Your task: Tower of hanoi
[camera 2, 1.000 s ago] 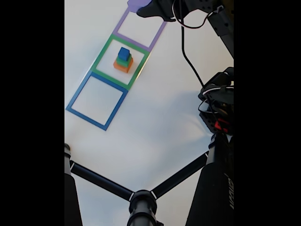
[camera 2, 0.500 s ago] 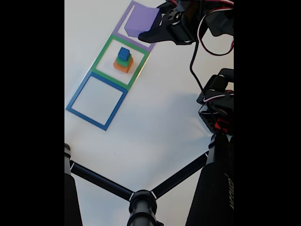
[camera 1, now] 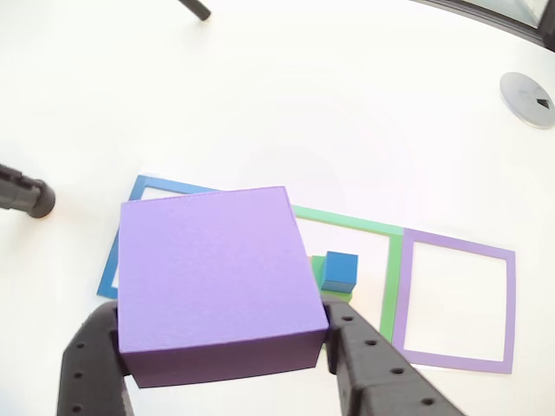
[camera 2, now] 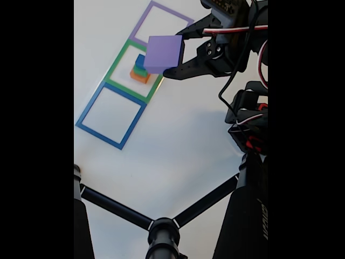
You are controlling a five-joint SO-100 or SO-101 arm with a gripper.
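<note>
Purple block (camera 2: 163,51) clamped in the gripper (camera 2: 180,53), held in the air over the green square (camera 2: 119,58) on the desk (camera 2: 178,140).

Fixed view: the block hangs above the stack (camera 2: 139,73) in the green square, hiding a small part of it; an orange base, a green layer and a bit of blue show at its lower left. The purple square (camera 2: 141,22) lies toward the desk's far edge, the blue square (camera 2: 88,109) nearer the tripod (camera 2: 161,226). Other view: the purple block (camera 1: 217,277) sits between the two black fingers (camera 1: 355,355), both pressed on its sides. It covers parts of the blue square (camera 1: 147,185) and the green square (camera 1: 395,269). A blue cube (camera 1: 340,270) peeks out just right of it. The purple square (camera 1: 512,303) lies to the right.
</note>
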